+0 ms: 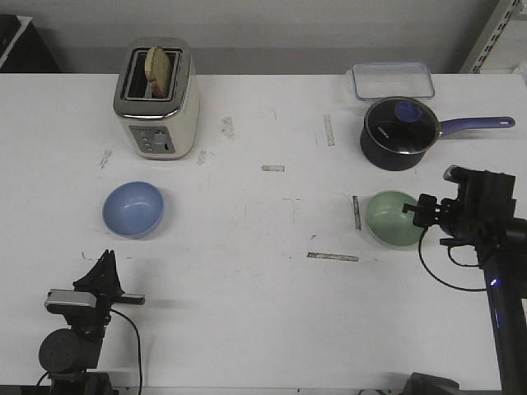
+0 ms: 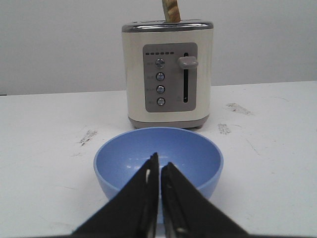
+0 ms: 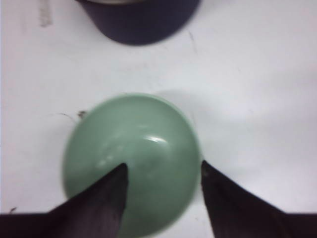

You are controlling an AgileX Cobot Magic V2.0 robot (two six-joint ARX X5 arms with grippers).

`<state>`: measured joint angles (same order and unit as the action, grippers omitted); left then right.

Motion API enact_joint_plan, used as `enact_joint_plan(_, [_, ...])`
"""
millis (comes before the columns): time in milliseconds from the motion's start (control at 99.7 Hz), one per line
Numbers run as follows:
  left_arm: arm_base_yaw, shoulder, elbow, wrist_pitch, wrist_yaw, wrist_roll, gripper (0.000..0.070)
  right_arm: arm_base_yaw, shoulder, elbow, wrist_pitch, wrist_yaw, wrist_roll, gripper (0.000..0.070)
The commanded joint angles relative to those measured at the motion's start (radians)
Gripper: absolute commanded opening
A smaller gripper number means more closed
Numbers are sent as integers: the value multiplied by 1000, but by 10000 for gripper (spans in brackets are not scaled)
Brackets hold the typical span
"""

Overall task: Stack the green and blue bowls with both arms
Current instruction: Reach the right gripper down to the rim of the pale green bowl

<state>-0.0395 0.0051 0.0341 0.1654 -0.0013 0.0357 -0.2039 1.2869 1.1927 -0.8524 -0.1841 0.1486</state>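
On the right of the table (image 1: 263, 329), the green bowl (image 1: 390, 216) is below the right gripper (image 3: 163, 173), fingers spread apart. At the near left, the left gripper (image 2: 159, 166) is held pressed together, just short of the blue bowl (image 1: 132, 208).

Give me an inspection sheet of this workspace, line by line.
Surface: white table, scuffed, with tape strips.
Job's things: blue bowl upright on the left, empty; green bowl upright on the right, empty; not yet stacked.
Clutter: toaster holding bread; dark saucepan with lid behind the green bowl; clear container at the back.
Grippers: left end effector shut, just short of the blue bowl; right end effector open, above the green bowl.
Cables: black cable looping under the right arm; another on the left arm.
Surroundings: grey wall, shelving at right.
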Motion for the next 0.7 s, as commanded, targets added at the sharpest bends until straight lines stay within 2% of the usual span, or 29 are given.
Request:
enact_joint_plan(0, [0, -2, -22, 15, 1, -2, 1, -21, 32, 19, 2, -33, 11, 390])
enact_joint_plan(120, [0, -2, -22, 15, 1, -2, 1, -49, 77, 19, -9, -76, 4, 502])
enact_joint_plan(532, [0, -2, -22, 15, 1, -2, 1, -61, 293, 19, 19, -79, -41, 498])
enact_joint_plan(612, [0, -2, -22, 15, 1, -2, 1, -61, 322, 19, 38, -79, -40, 435])
enact_joint_plan(672, [0, -2, -22, 15, 1, -2, 1, -59, 334, 19, 46, -79, -37, 325])
enact_joint_plan(692, [0, -2, -22, 15, 1, -2, 1, -58, 338, 19, 47, -79, -34, 260])
